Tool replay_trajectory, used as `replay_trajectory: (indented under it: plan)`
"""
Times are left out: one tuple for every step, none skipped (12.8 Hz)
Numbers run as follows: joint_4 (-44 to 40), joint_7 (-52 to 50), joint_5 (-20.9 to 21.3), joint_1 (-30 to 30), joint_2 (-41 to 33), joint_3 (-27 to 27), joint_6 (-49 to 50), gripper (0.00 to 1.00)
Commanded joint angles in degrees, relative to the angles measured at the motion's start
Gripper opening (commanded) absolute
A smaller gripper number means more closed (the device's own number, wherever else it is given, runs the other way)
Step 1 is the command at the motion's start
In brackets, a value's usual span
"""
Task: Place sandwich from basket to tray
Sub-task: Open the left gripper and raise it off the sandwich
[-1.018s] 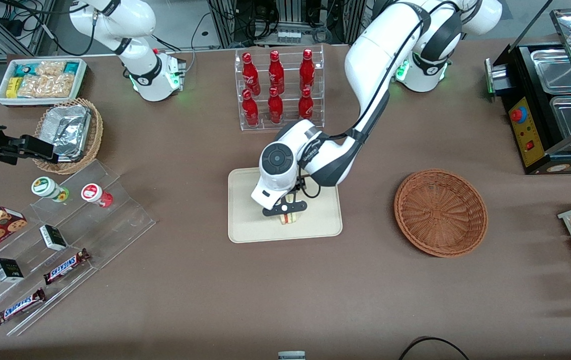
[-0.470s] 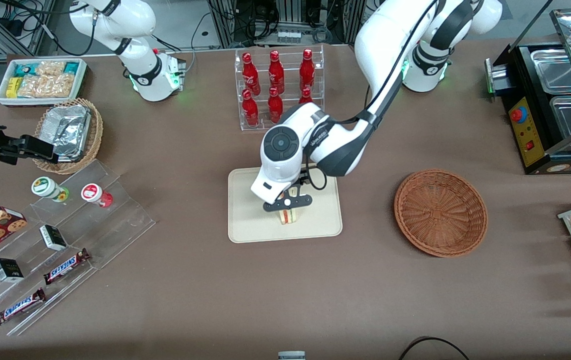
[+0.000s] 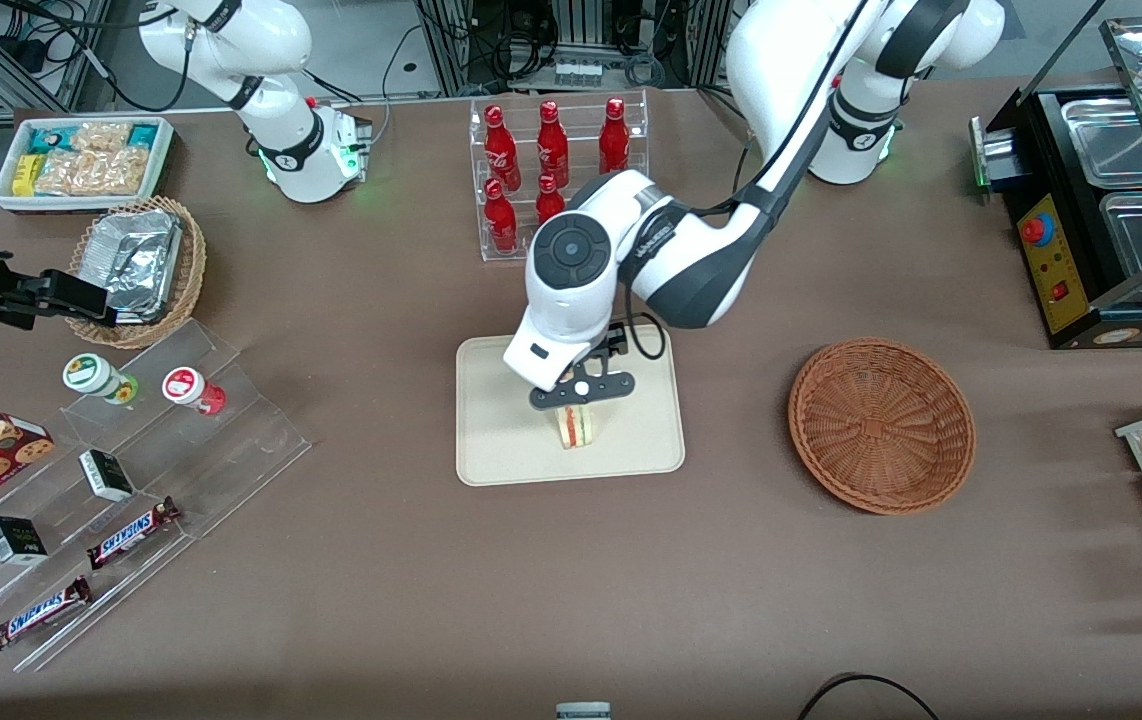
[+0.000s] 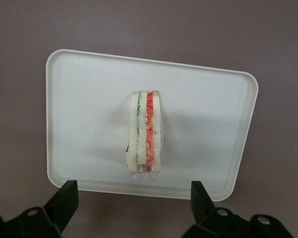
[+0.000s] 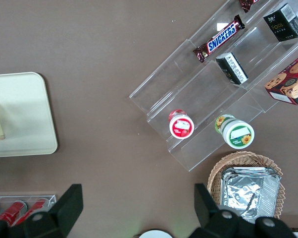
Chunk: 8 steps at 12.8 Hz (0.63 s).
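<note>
The sandwich [image 3: 575,427] [image 4: 145,134] stands on its edge on the beige tray [image 3: 501,450] [image 4: 84,99], its red and green filling layers showing. My gripper [image 3: 579,391] [image 4: 134,208] hangs open directly above the sandwich, apart from it, with nothing between its black fingers [image 4: 65,201]. The reddish-brown wicker basket [image 3: 880,425] sits empty toward the working arm's end of the table, beside the tray.
A clear rack of red bottles [image 3: 556,175] stands farther from the front camera than the tray, close to the arm. A stepped acrylic display with snack bars and cups [image 3: 121,470] and a tan basket with foil containers [image 3: 136,270] lie toward the parked arm's end.
The gripper has risen straight up off the sandwich, which stays standing on the tray. The arm's wrist has lifted higher over the tray.
</note>
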State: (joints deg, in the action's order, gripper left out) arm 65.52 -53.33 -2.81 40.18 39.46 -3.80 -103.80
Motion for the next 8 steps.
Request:
replay_trajectory:
  plan:
    - [1.6,0.6,0.0,-3.1,-3.6,0.2,1.9,1.0]
    - [3.2,1.6,0.0,-4.6,-4.9,0.1,2.4,1.0]
    - [5.4,4.8,0.2,-4.8,-6.2,0.2,2.3,1.0]
    - [7.3,7.9,0.2,-6.0,-7.6,0.2,2.3,1.0]
    - [9.7,11.6,0.2,-8.0,-9.5,0.2,2.3,1.0]
    - [12.0,15.8,0.1,-9.8,-11.7,0.2,2.3,1.0]
    - [14.3,18.9,-0.2,-11.6,-13.7,0.2,2.3,1.0]
    - [16.5,21.4,-0.3,-13.2,-15.6,0.2,2.2,1.0]
